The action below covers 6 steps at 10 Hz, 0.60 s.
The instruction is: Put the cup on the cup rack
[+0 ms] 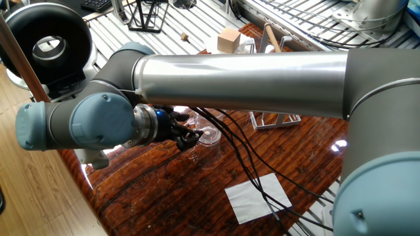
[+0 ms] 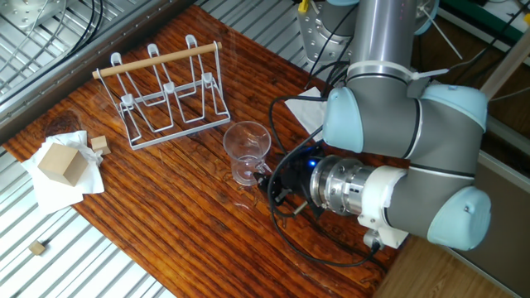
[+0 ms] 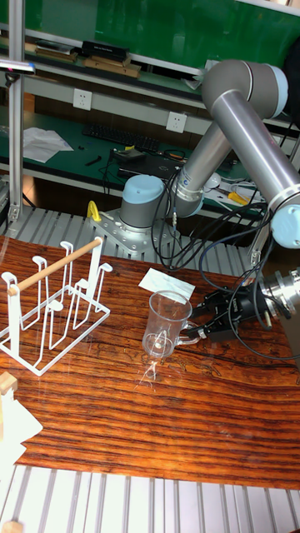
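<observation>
Cup stands upright on the table, its low side touching the claw, whose jaws seem fairly open around its handle; cup rack lies well beyond the cup from the claw.

clear cup, whitish rack, probably black tool

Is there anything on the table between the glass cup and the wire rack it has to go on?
Nothing visible. Bare wood lies between the cup and the rack; the wooden block sits off to the side.
</observation>
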Available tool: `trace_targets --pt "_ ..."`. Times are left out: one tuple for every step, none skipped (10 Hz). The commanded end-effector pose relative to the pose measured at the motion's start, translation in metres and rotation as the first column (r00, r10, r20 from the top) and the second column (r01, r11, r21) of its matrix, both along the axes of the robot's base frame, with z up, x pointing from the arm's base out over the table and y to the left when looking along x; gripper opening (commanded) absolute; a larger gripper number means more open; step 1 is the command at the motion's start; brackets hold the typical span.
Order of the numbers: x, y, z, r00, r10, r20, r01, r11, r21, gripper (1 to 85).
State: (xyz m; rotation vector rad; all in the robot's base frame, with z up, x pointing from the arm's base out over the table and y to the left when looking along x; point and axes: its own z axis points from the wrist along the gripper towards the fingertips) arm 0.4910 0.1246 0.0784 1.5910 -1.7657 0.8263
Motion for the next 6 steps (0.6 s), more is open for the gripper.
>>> trace_targets --pt "0.0002 0.0048 -0.0039 1.0 -0.014 -0.002 0.014 1.0 0.008 57.0" --pt "0.0018 0.0073 -0.0061 1.0 -0.016 0.001 0.016 1.0 0.01 57.0" --pt "0.0025 0.0075 -0.0063 1.0 -0.017 0.002 0.017 1.0 0.005 57.0" --pt "0.0027 0.0073 -0.0073 1.0 -0.018 0.003 0.018 1.0 0.005 57.0" --pt "0.0035 0.0065 -0.0078 1.0 -0.016 0.005 0.015 1.0 0.002 57.0" --pt "0.0035 0.0063 -0.0095 1.0 -0.016 0.006 0.016 1.0 0.002 57.0"
